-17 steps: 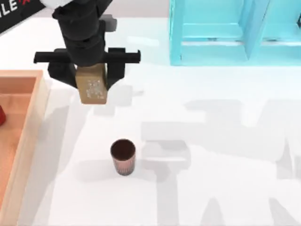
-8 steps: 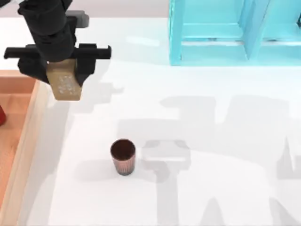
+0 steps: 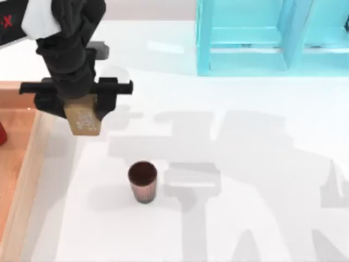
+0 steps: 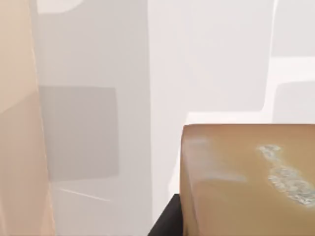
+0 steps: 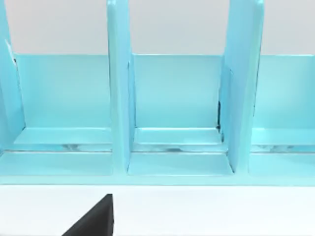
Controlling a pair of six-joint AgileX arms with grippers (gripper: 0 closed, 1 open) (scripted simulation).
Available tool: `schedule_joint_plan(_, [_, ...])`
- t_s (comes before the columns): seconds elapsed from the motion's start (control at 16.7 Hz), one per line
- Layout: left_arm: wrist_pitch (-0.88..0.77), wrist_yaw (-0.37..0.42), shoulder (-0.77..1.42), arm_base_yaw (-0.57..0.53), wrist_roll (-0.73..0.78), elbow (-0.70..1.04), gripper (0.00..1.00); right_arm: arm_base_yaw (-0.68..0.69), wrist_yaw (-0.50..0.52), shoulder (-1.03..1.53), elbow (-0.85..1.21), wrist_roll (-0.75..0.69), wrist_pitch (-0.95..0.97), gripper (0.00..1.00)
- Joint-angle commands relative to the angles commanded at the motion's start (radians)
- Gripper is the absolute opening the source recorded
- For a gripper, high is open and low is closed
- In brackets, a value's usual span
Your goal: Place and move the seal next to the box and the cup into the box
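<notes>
Tan seal [image 3: 83, 120] clamped in left gripper [image 3: 82, 109], just right of the wooden box [image 3: 34, 143] wall, above the white table [image 3: 245, 164]. Dark cup [image 3: 143, 182] stands apart, upright. Right wrist faces turquoise shelf [image 5: 177, 113].

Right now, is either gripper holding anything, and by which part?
The left gripper holds the seal by its upper end, fingers on opposite sides, carved face visible, just right of the box wall.

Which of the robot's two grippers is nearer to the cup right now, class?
Left. The left gripper hangs above the table up-left of the cup, shut on the seal, near the box. The right gripper's wrist camera faces the turquoise shelf instead.
</notes>
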Motion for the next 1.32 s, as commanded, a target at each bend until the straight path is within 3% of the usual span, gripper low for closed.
schedule_joint_plan(0.24, [0.005, 0.001, 0.003, 0.001, 0.0, -0.005, 0.0, 0.0, 0.0, 0.0, 0.0, 0.0, 0.0, 1.0])
schedule_joint_plan(1.02, [0.005, 0.001, 0.003, 0.001, 0.0, -0.005, 0.98, 0.0, 0.0, 0.0, 0.0, 0.0, 0.0, 1.0])
schedule_joint_plan(1.32, [0.005, 0.001, 0.003, 0.001, 0.0, -0.005, 1.0, 0.0, 0.0, 0.0, 0.0, 0.0, 0.0, 1.0])
